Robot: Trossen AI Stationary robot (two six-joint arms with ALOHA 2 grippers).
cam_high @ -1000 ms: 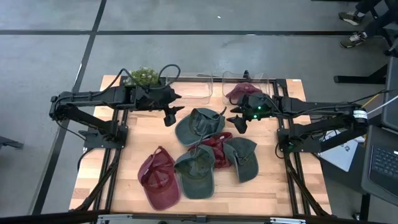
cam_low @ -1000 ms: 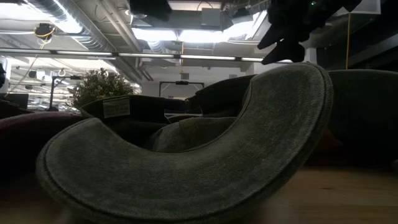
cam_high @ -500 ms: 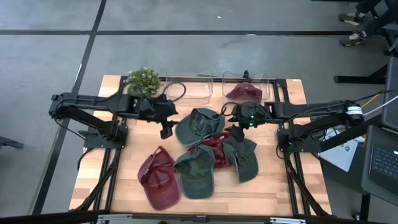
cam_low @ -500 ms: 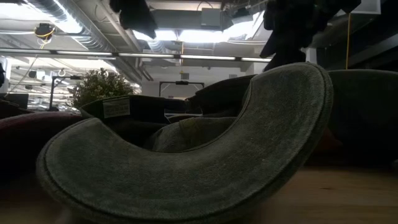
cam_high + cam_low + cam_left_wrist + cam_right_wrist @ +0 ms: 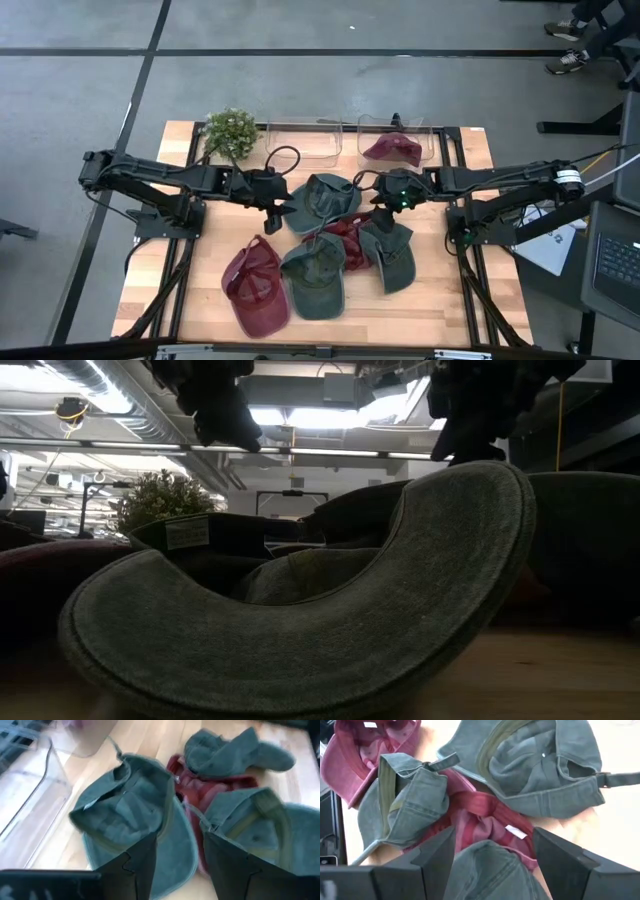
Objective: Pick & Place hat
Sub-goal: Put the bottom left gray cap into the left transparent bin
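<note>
Descending over the heap of soft cotton caps, the left gripper (image 5: 281, 212) has come forward from beside the clear plastic bins (image 5: 303, 143) at the table's far edge and is now hanging at the near edge of the upturned grey-green cap (image 5: 320, 201), the hat it is most likely after; its dark fingers (image 5: 141, 865) are standing apart with that cap's brim showing in the gap between them, nothing gripped yet, and they are narrowing as it drops. The right gripper (image 5: 385, 208) has likewise swung in from the bins and is hovering, its fingers spread and empty, above the far edge of the right-hand grey-green cap, with the crumpled dark red cap (image 5: 487, 820) beside it and another grey-green cap (image 5: 407, 795) beyond that. This suggests both arms are finishing their approach, and the grasp is the step in hand. One maroon cap (image 5: 392, 149) is already lying in the right-hand bin, while another faded red cap (image 5: 257, 287) is sitting well away from both grippers near the wooden table's (image 5: 440, 300) front. Small white labels are showing inside the red cap (image 5: 514, 832) and on a cap in the low view (image 5: 187, 533), but their writing is too small to read. A small green potted plant (image 5: 230, 130) is standing behind the left arm.
</note>
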